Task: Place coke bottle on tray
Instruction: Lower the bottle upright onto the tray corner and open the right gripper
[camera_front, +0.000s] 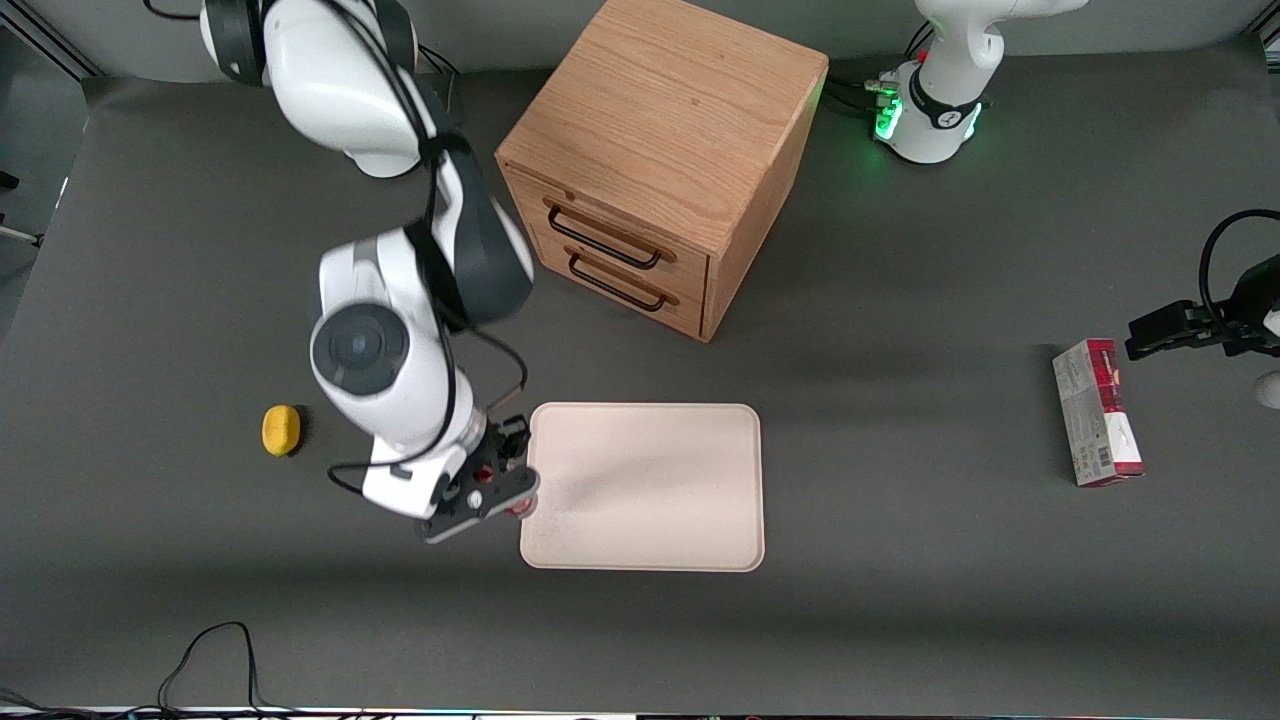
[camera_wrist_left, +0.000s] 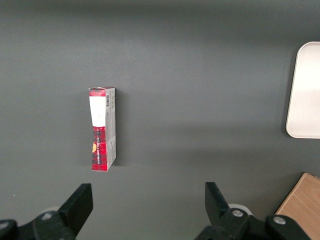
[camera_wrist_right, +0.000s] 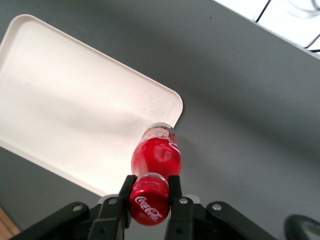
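My gripper (camera_wrist_right: 150, 192) is shut on the red cap of the coke bottle (camera_wrist_right: 156, 155), holding it upright. The bottle's clear base hangs over the corner of the cream-white tray (camera_wrist_right: 70, 105); I cannot tell if it touches. In the front view the gripper (camera_front: 492, 487) is at the tray's (camera_front: 645, 485) edge toward the working arm's end, and only bits of red of the bottle (camera_front: 517, 509) show under the hand.
A wooden two-drawer cabinet (camera_front: 655, 165) stands farther from the front camera than the tray. A yellow lemon-like object (camera_front: 281, 430) lies beside the working arm. A red-and-white carton (camera_front: 1097, 412) lies toward the parked arm's end, also in the left wrist view (camera_wrist_left: 102, 128).
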